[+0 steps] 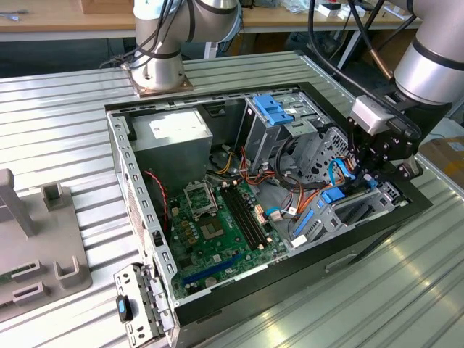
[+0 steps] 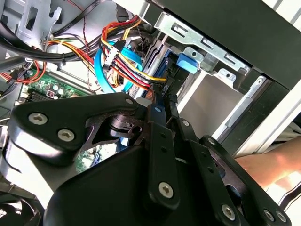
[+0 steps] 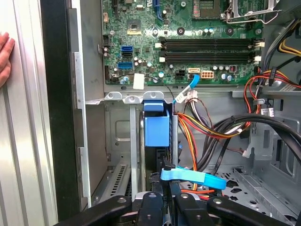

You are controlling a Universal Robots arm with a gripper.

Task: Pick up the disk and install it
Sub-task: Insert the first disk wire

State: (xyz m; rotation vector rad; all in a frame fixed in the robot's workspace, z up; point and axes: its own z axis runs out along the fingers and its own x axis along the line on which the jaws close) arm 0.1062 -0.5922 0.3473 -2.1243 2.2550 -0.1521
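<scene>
The disk point(image 3: 156, 127) stands on edge in a slot of the drive cage at the case's front, its bright blue carrier frame point(image 2: 188, 62) up against the cage's metal bracket. My gripper point(image 2: 161, 96) hangs right over the disk's cable end, low inside the open computer case point(image 1: 123, 167), at the exterior view's right point(image 1: 373, 170). The two black fingers point(image 2: 157, 122) lie almost side by side with only a thin gap, and the disk's edge is most likely between them. In the first wrist view the fingertips point(image 3: 151, 200) sit at the dark edge of the disk, among the cables.
A flat blue data cable point(image 3: 193, 177) and bundled red, yellow and orange power wires point(image 2: 127, 61) crowd the gripper. The motherboard point(image 3: 188, 42) lies beyond the cage. A second blue carrier point(image 1: 274, 109) sits in the upper bay. A person's hand point(image 3: 4, 52) rests on the ribbed table beside the case.
</scene>
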